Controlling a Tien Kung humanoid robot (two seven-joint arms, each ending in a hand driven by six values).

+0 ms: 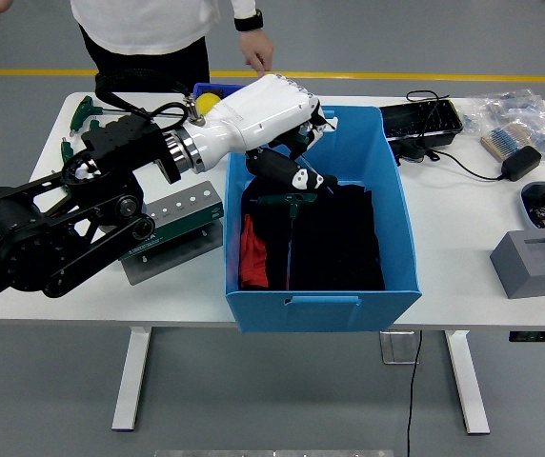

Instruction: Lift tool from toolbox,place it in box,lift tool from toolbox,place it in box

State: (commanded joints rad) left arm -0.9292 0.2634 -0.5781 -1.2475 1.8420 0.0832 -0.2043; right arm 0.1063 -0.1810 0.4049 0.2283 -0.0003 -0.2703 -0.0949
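The robot's left arm comes in from the left & stretches far across to the middle. Its black part is thick w/ joints; the wrist end is shiny white. The left hand points sideways, fingers curled in. It holds a green T-handle tool. The person's hand hangs at the top, fingers loose.
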